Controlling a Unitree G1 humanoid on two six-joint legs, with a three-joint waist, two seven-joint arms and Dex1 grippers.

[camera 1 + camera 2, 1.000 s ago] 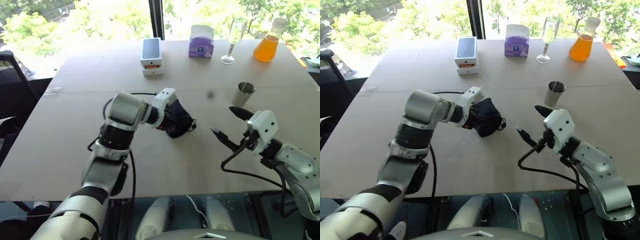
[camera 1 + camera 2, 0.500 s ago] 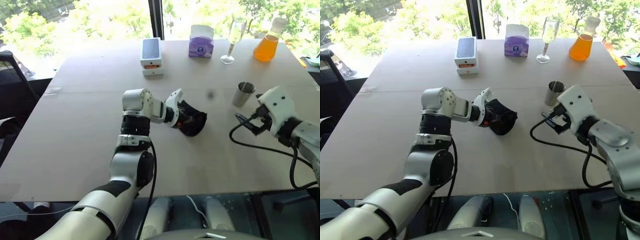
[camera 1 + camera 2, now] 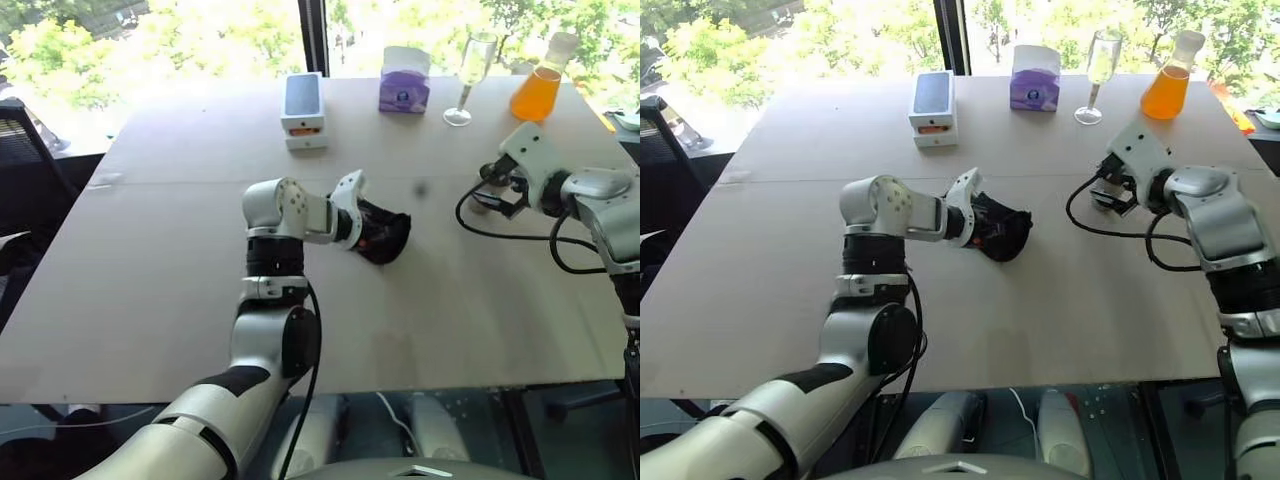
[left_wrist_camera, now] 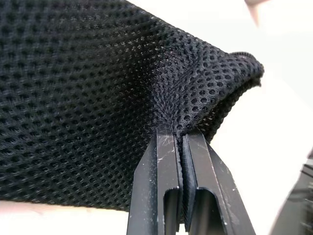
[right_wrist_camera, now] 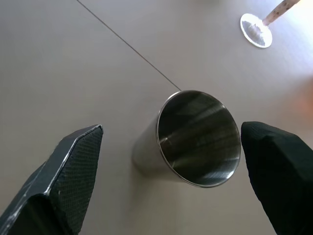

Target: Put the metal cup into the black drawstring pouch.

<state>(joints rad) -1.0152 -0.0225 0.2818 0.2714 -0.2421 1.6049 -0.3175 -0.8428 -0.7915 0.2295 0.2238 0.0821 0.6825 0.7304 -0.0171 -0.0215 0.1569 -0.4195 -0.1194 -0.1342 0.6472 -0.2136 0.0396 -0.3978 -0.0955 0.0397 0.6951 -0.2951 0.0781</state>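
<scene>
Cup count is one: the metal cup (image 5: pixel 193 139) stands upright on the worktop (image 3: pixel 180 280), mouth open, between the spread fingers (image 5: pixel 68 171) of my right gripper (image 5: pixel 171 171), neither touching it. One black drawstring pouch (image 3: pixel 383 235) sits near the worktop's middle, its mesh edge pinched in my left gripper (image 4: pixel 182 142), whose fingers are pressed together on the fabric. From the pouch, the cup lies at about two o'clock, well apart. Along the far edge stand one boxed phone (image 3: pixel 303 110) at eleven o'clock, one purple tissue box (image 3: pixel 404 85) at twelve, one stemmed glass (image 3: pixel 470 75) and one flask of orange liquid (image 3: pixel 538 85) at one to two. Bare worktop lies between pouch and cup; the glass's foot (image 5: pixel 255 30) stands near beyond the cup.
</scene>
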